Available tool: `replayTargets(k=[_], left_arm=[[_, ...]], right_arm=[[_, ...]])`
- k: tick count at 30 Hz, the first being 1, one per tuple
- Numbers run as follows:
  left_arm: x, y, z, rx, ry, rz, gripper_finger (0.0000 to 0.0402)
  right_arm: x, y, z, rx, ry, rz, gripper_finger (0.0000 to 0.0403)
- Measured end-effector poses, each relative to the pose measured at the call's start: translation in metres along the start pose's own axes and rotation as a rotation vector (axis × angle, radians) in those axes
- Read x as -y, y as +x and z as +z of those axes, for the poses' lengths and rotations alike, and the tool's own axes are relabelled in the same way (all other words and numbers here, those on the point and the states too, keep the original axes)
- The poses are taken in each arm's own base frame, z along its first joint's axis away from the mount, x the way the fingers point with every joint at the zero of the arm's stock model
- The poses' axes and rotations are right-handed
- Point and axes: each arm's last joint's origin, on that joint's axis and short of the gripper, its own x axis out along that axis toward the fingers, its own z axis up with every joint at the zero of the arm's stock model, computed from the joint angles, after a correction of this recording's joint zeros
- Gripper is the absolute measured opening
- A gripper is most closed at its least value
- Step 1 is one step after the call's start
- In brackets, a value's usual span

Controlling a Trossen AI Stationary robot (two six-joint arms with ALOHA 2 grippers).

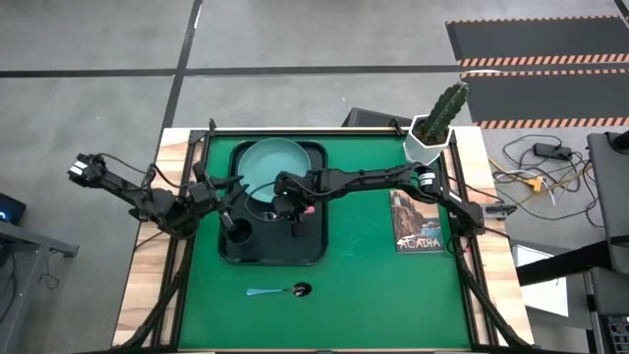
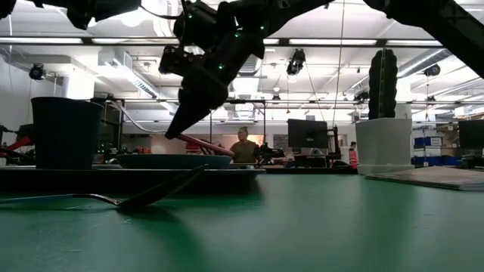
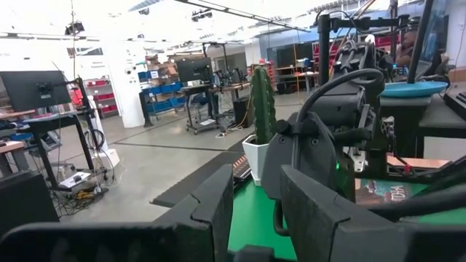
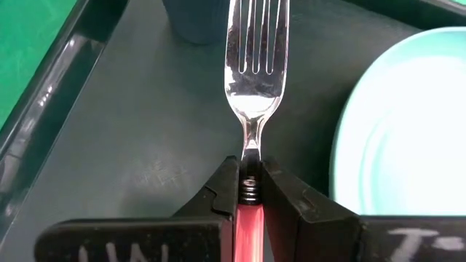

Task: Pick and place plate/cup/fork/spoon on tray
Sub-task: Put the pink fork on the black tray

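Right pincer [image 4: 250, 191] pinches one fork [image 4: 255, 65] above, seemingly, one tray [image 4: 131, 138].

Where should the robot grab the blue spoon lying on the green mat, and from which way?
Probably by the light blue handle, from straight above. The spoon lies flat on the green mat in front of the tray, nothing touching it, and the handle is long and straight, while the dark bowl is rounded and likely slippery. The fingers should close across the handle's narrow width, near its middle.
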Motion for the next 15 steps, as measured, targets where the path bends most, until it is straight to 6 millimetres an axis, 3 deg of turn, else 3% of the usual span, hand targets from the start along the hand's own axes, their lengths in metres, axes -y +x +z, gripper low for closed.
replayTargets(k=[15], left_arm=[[0.000,0.000,0.000,0.000,0.001,0.000,0.0096]], right_arm=[[-0.003,0.011,-0.015,-0.040,0.005,0.010,0.0029]])
